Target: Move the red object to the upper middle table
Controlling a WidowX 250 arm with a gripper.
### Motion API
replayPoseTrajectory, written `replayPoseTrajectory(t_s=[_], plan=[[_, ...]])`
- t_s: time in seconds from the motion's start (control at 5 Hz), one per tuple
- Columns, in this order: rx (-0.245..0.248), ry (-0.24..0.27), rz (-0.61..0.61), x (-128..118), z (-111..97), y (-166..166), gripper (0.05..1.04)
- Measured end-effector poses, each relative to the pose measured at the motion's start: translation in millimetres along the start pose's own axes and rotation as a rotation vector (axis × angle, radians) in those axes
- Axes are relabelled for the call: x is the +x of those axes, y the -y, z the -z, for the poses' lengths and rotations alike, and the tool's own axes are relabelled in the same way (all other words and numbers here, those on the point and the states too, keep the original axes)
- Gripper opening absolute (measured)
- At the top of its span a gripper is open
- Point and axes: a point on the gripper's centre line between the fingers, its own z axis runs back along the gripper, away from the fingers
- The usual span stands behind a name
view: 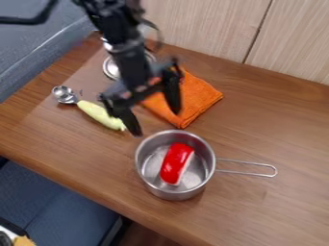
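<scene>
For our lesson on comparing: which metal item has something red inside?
The wire-handled saucepan; the red object lies inside it, not in the scoop.

Access to the red object [176, 163] is open from above; on all sides the wall of the metal pot [170, 192] bars my gripper [155, 121]. Bare pot floor shows on either side of the object. The wire handle [247, 167] obstructs low passage to the pot's right. Beyond it, bare wood runs up to the wall panels [206, 24]. The orange cloth [196, 96] lies above the pot; the yellow-handled scoop [99, 114] occupies the upper left.
</scene>
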Motion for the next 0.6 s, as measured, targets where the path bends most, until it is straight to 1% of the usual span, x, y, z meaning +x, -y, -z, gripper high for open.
replayPoseTrajectory(t_s=[0.2, 0.4, 0.6], plan=[[0.039, -0.038, 0.187, -16, 14, 4, 0.999], [0.113, -0.049, 0.339, -27, 32, 1, 0.999], [0.144, -0.047, 0.371, -26, 43, -4, 0.999]])
